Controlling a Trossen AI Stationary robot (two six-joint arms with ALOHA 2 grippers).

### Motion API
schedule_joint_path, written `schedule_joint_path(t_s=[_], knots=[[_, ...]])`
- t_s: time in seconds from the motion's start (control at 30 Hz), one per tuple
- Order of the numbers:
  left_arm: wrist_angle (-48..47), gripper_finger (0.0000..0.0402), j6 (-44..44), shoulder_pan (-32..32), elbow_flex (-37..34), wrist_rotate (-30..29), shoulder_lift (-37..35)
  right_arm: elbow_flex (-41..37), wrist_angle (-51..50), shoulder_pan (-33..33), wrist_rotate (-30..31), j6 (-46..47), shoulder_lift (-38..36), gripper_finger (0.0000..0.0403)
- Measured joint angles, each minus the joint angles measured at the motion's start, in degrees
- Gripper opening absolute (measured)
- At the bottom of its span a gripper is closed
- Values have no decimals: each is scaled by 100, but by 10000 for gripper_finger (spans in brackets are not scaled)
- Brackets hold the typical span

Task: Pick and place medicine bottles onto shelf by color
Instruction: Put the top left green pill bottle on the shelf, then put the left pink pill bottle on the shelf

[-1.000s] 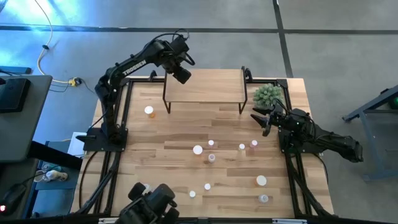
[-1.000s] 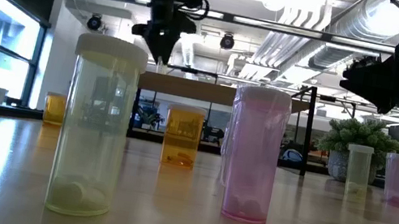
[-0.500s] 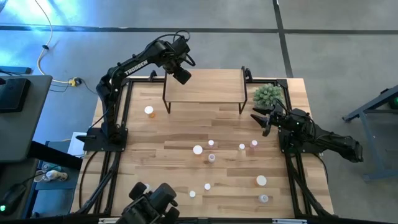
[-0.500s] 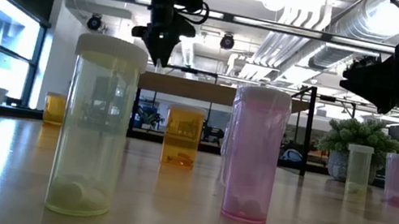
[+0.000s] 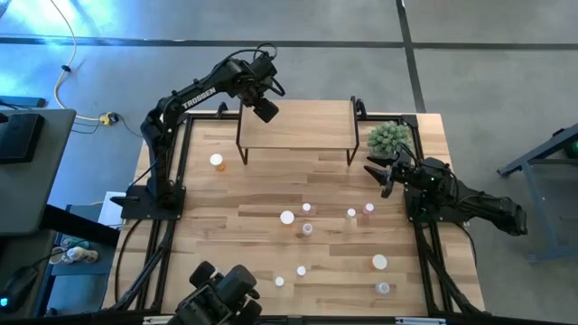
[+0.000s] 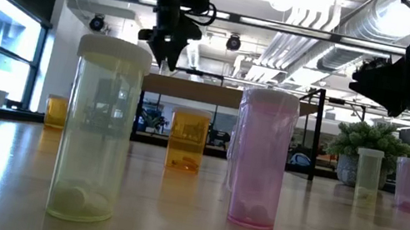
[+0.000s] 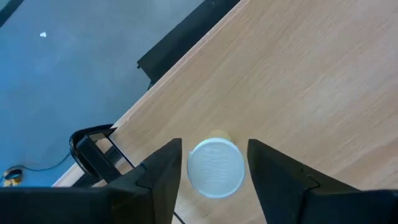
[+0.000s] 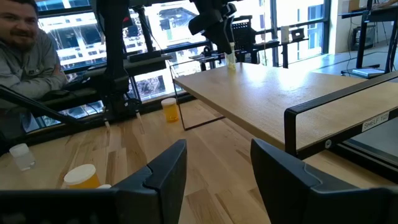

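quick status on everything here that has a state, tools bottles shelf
left tool: open, fingers either side of the yellow bottle, gaps showing
yellow bottle: upright, capped, standing on the shelf's corner
shelf: carries just that one bottle
other bottles: upright, capped, on the table
right tool: open, empty, near the shelf's right end

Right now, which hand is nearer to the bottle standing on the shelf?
Left. The left hand is directly above the bottle on the shelf, fingers either side of its cap. The right hand waits beyond the shelf's other end.
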Motion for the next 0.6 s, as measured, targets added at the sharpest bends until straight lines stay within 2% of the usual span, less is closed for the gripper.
schedule_joint_path(t_s=[0.2, 0.6], knots=[[-39, 192, 2, 0, 306, -4, -4, 0, 0, -1, 1, 0, 0, 170], [-726, 186, 605, -57, 1714, 100, -31, -1, 1, 1, 0, 1, 2, 170]])
